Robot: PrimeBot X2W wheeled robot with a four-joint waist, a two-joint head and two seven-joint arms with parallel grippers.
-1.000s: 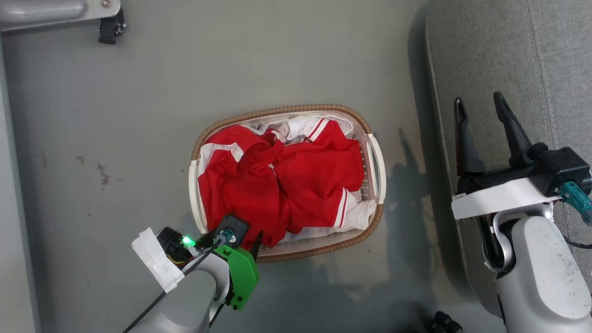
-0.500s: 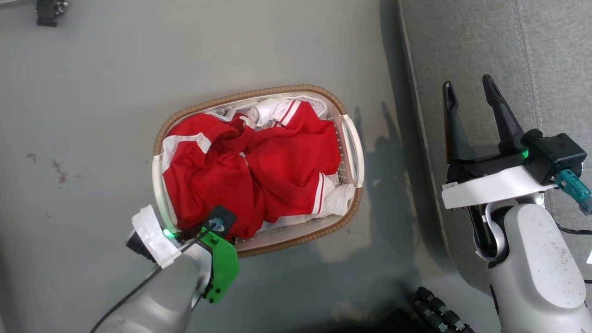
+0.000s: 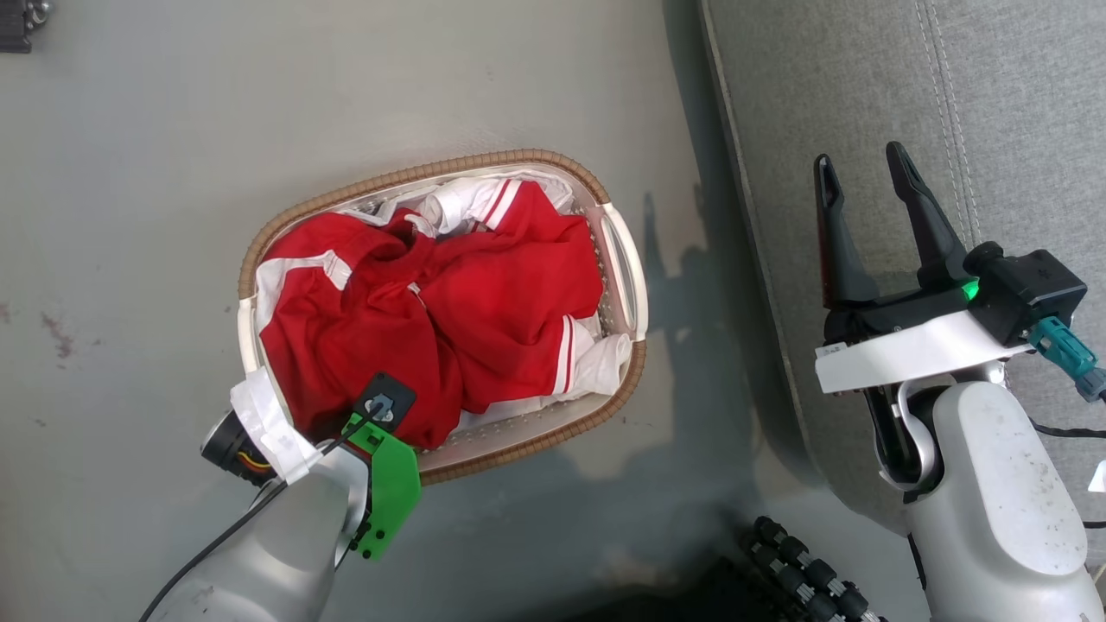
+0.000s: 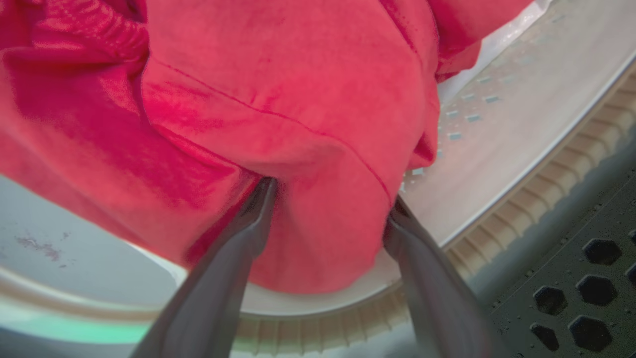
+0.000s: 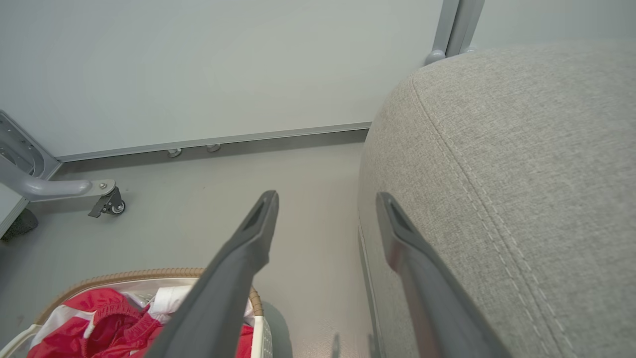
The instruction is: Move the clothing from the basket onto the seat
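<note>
left jaws spread, pressed into clothing in basket; right jaws spread, empty, over seat

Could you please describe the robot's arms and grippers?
The left gripper and right gripper each have two long, dark, tapering fingers. The left forearm is silver-grey, with a green plastic bracket, white tape and a black cable. The pale, speckled right forearm carries a white bracket, black block and teal connector.
</note>
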